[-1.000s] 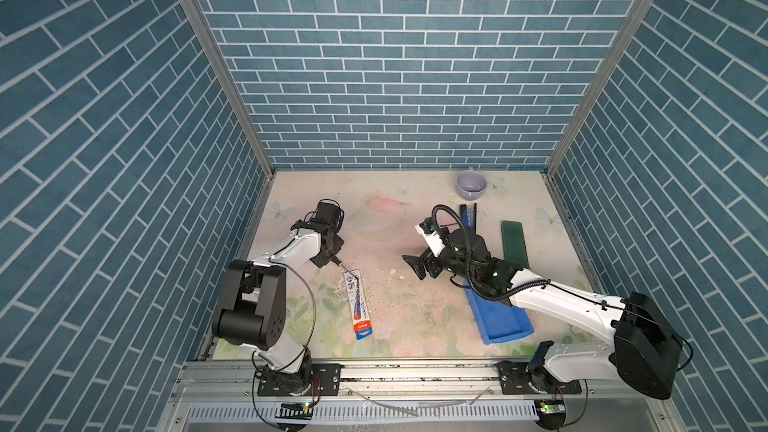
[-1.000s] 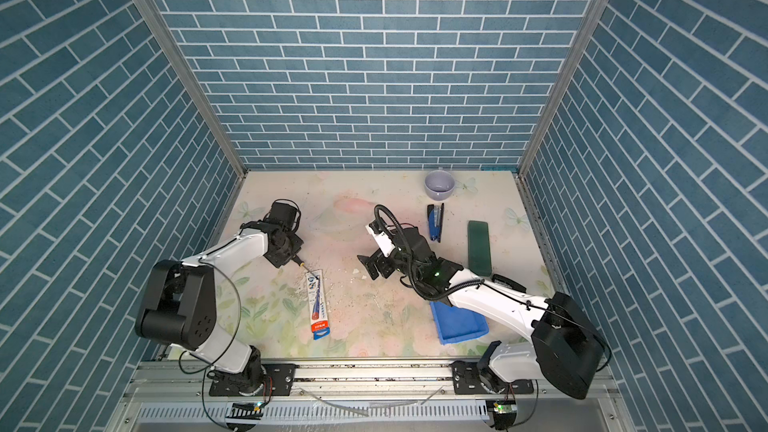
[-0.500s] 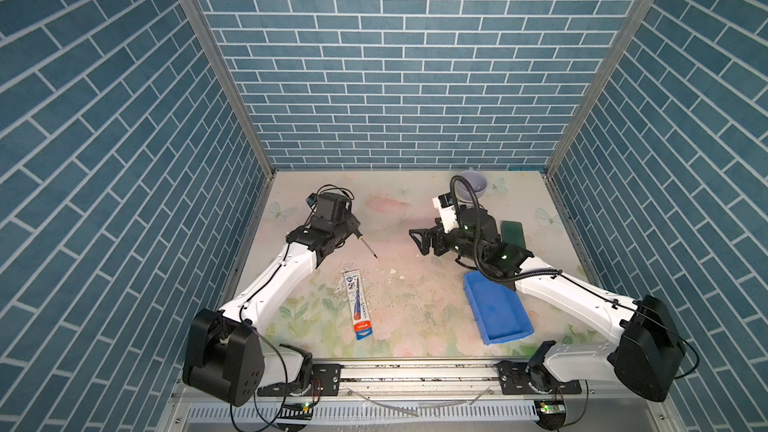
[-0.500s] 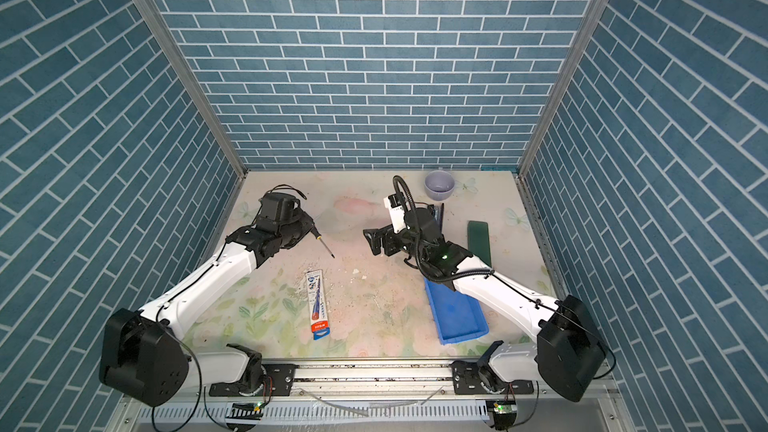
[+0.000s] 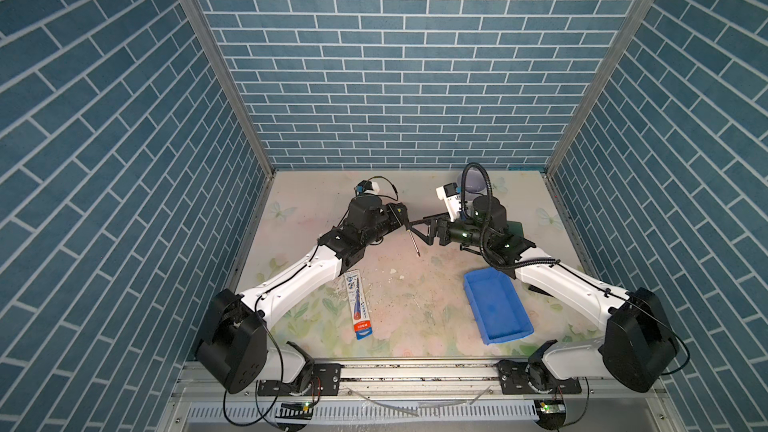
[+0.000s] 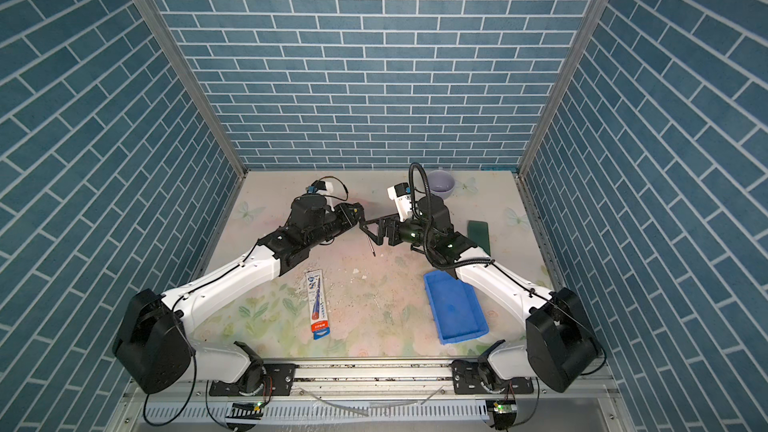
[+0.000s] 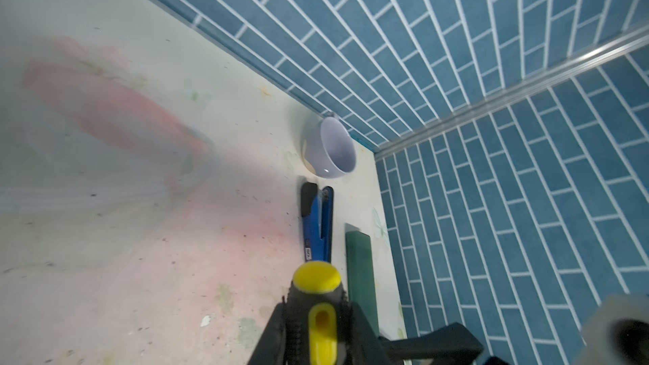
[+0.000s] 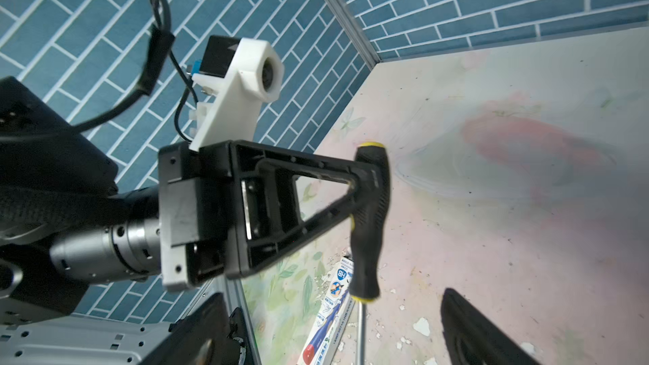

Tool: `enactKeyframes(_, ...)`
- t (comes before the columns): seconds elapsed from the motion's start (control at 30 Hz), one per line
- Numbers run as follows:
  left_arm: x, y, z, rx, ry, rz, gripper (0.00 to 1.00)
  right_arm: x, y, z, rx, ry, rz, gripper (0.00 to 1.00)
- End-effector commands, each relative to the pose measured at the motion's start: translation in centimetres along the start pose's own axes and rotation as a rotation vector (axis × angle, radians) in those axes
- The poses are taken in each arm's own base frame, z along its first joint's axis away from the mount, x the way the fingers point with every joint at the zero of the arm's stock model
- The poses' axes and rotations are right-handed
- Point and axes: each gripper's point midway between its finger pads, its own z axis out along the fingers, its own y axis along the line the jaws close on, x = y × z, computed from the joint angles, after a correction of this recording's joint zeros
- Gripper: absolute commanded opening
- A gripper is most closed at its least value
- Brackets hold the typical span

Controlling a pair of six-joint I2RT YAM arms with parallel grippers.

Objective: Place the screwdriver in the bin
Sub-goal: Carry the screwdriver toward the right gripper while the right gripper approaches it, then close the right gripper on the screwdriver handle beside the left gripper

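Screwdriver hung shaft-down over mid-bench, handle pinched in the left gripper, while the right gripper, jaws spread, sat right beside it: handover step, I judged, next needing the right jaws to close before the left lets go, then a carry to the blue bin near the bench's front-right corner.

Blue bin; black-and-yellow screwdriver; green block
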Motion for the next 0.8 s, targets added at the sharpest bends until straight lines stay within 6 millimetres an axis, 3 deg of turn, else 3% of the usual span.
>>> enactKeyframes(0.0,-0.4,-4.9,-0.1,0.156,-0.02,0.058,0.0,-0.5,1.3,-0.1,-0.077,-0.006,0.021,0.88)
enactKeyframes(0.3,0.2,-6.3,-0.5,0.2,-0.03,0.088,0.0,-0.1,0.1,-0.2,-0.06,0.0,0.062,0.66)
enactKeyframes(0.53,-0.6,-6.1,-1.4,0.17,-0.071,0.123,0.0,0.2,-3.2,-1.9,0.1,-0.069,0.093,0.68)
enactKeyframes(0.77,-0.8,-5.7,-1.4,0.151,-0.079,0.141,0.0,-0.1,-4.0,-3.1,0.151,-0.12,0.087,0.68)
